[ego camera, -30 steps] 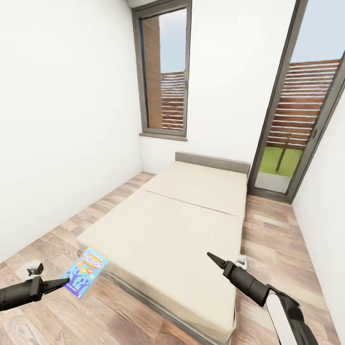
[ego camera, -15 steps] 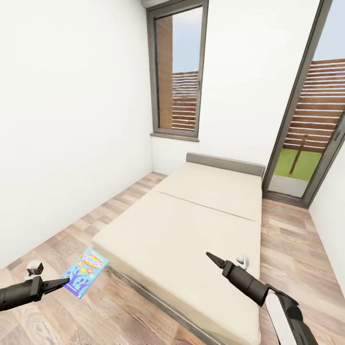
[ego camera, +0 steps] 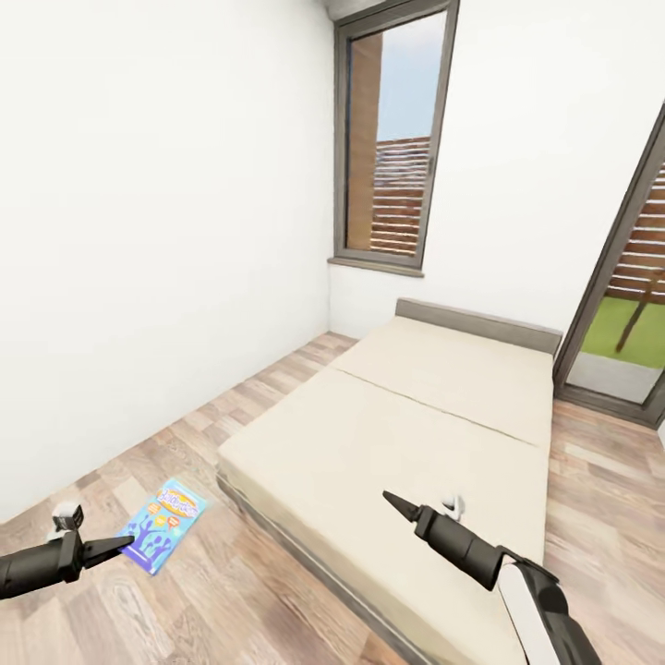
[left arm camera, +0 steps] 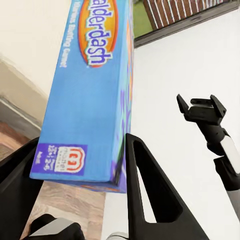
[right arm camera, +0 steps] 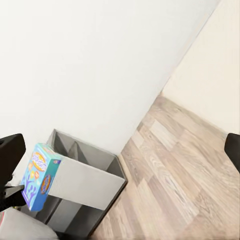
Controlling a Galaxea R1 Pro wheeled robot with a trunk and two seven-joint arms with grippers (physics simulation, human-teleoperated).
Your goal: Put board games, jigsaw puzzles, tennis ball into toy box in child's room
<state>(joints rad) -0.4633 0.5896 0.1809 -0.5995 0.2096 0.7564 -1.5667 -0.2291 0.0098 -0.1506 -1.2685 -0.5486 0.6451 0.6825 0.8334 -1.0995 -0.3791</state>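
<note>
A blue board game (ego camera: 164, 525) with an orange label hangs above the wood floor at the lower left, and my left gripper (ego camera: 125, 543) is shut on its lower edge. In the left wrist view the same box (left arm camera: 90, 90) stands between the two fingers (left arm camera: 145, 180). My right gripper (ego camera: 388, 500) hovers over the near end of the bed (ego camera: 416, 434), open and holding nothing. The bed's cream mattress lies bare in two sections. From the right wrist view the held game (right arm camera: 41, 175) shows in front of a grey unit (right arm camera: 87, 185).
White walls close the room on the left and behind the bed. A tall window (ego camera: 392, 139) stands above the headboard and a glass door (ego camera: 628, 305) at the right. Wood-plank floor (ego camera: 231, 591) runs along the bed's left side.
The camera has turned left, so the bed, window and door sit further right in the picture. Both arms keep their pose and the blue game stays in the left gripper.
</note>
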